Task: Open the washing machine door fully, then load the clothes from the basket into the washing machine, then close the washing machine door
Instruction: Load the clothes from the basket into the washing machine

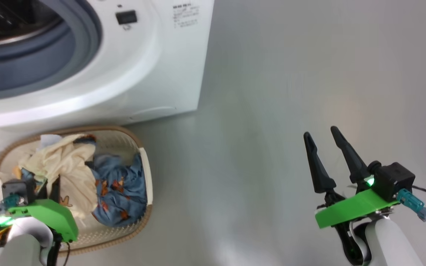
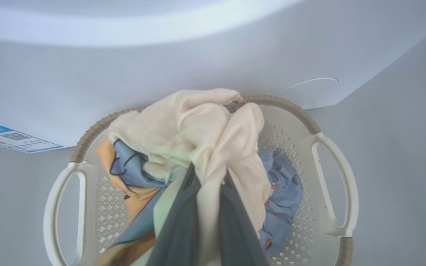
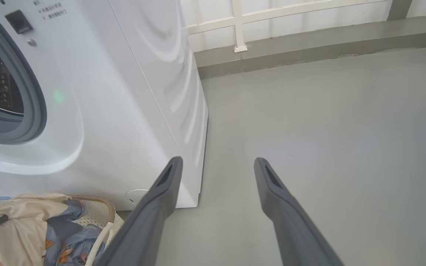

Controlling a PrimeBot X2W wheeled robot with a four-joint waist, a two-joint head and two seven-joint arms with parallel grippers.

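Note:
The white washing machine (image 1: 135, 74) stands at the upper left, its steel drum (image 1: 9, 22) and grey seal (image 1: 87, 44) exposed; its door is out of view. Below it sits the cream basket (image 1: 144, 173) with clothes in it. My left gripper (image 1: 50, 186) hangs over the basket, shut on the cream garment (image 2: 198, 125), which bunches up between its fingers (image 2: 235, 221). The light blue garment with orange prints (image 1: 118, 188) lies at the basket's right side. My right gripper (image 1: 324, 137) stands open over bare floor, holding nothing, right of the machine.
Grey floor (image 1: 272, 111) stretches wide to the right of the machine and the basket. A low grey kerb with a white railing (image 3: 239, 26) runs along the far side. A blue label (image 2: 9, 139) sits low on the machine's front.

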